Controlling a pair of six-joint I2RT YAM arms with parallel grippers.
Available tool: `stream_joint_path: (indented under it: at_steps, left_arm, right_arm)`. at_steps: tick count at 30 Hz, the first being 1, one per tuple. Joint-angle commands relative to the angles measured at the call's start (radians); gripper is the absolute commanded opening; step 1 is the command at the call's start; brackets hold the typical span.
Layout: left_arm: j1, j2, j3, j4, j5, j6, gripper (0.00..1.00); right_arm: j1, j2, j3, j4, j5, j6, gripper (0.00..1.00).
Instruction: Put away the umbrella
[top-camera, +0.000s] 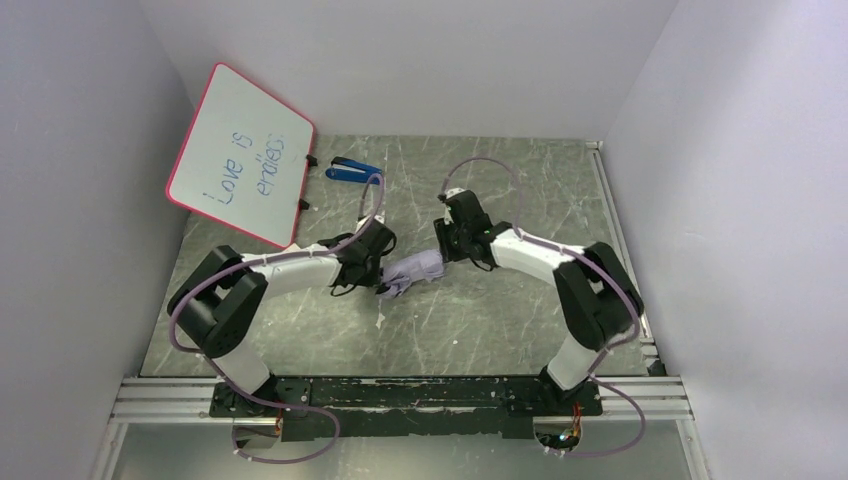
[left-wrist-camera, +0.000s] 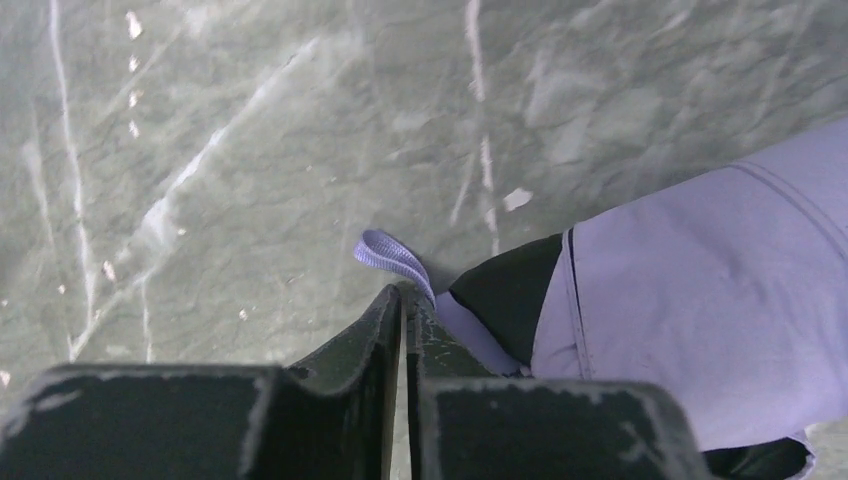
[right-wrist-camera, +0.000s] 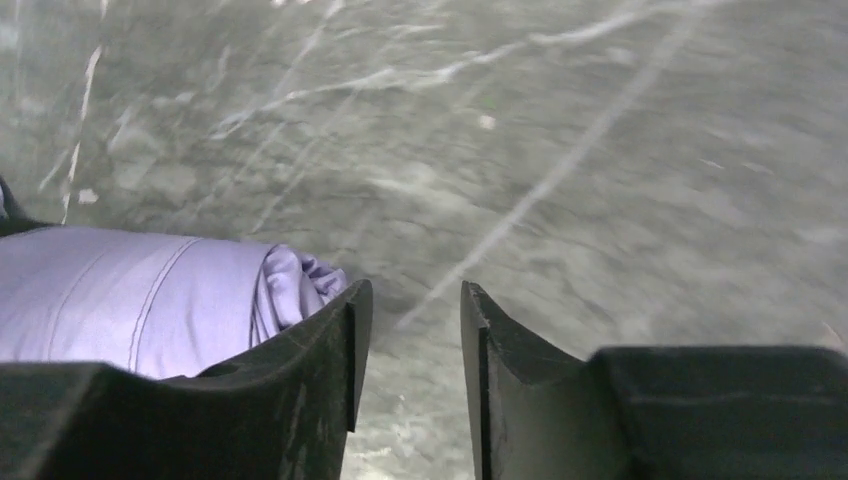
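The umbrella (top-camera: 412, 271) lies folded on the table between my two grippers, pale lilac with a black patch. In the left wrist view its canopy (left-wrist-camera: 700, 300) fills the right side, and its lilac wrist loop (left-wrist-camera: 385, 255) sticks out at my fingertips. My left gripper (left-wrist-camera: 405, 292) is shut, its jaws almost touching, with the loop just beyond the tips. My right gripper (right-wrist-camera: 410, 300) is open and empty at the umbrella's other end; the rolled fabric (right-wrist-camera: 150, 295) lies just left of its left finger. In the top view the left gripper (top-camera: 383, 277) and the right gripper (top-camera: 447, 251) flank the umbrella.
A whiteboard with a red frame (top-camera: 240, 155) leans at the back left. A blue stapler-like object (top-camera: 352, 171) lies beside it. White walls close in the grey marbled table (top-camera: 480, 330) on the left, back and right.
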Motion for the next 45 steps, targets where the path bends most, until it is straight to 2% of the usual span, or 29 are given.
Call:
stream_joint_path:
  at_steps: [1,2,3,5,13,16,17,20,24,28,31,39,45]
  left_arm:
    - [-0.015,0.011,0.108,0.104,0.055,0.081,0.31]
    - [-0.014,0.009,0.128,0.081,0.038,0.094,0.43]
    - [-0.009,0.002,0.146,0.062,0.019,0.104,0.50]
    - [0.013,-0.028,0.161,0.032,-0.007,0.116,0.58]
    - [0.118,-0.294,0.105,-0.015,-0.108,0.194,0.65]
    - [0.125,-0.401,0.085,-0.026,-0.141,0.238,0.66]
    - [0.124,-0.438,0.080,-0.031,-0.146,0.246,0.67]
    - [0.124,-0.570,0.052,-0.041,-0.126,0.250,0.67]
    - [0.124,-0.776,-0.041,0.018,-0.090,0.226,0.77]
    - [0.125,-0.900,-0.057,-0.061,-0.152,0.200,0.90]
    - [0.124,-0.967,-0.060,-0.126,-0.206,0.192,0.94]
    - [0.124,-1.115,-0.105,-0.208,-0.309,0.167,0.97]
    - [0.124,-1.174,-0.128,-0.204,-0.336,0.167,0.96]
  right_arm:
    - [-0.009,-0.152,-0.053,0.010,0.293,0.110,0.44]
    - [-0.029,-0.187,-0.071,0.011,0.327,0.120,0.46]
    - [-0.048,-0.221,-0.089,0.013,0.351,0.131,0.47]
    - [-0.075,-0.303,-0.116,0.008,0.394,0.148,0.53]
    - [-0.093,-0.494,-0.164,-0.098,0.512,0.163,0.68]
    - [-0.094,-0.542,-0.150,-0.145,0.500,0.168,0.94]
    - [-0.095,-0.558,-0.150,-0.151,0.483,0.158,0.99]
    - [-0.093,-0.624,-0.173,-0.124,0.450,0.145,1.00]
    - [-0.093,-0.729,-0.188,-0.114,0.439,0.136,1.00]
    - [-0.093,-0.844,-0.188,-0.128,0.385,0.117,1.00]
    - [-0.093,-0.906,-0.189,-0.134,0.369,0.129,1.00]
    - [-0.092,-1.051,-0.200,-0.150,0.369,0.117,1.00]
    - [-0.093,-1.080,-0.168,-0.255,0.444,0.132,1.00]
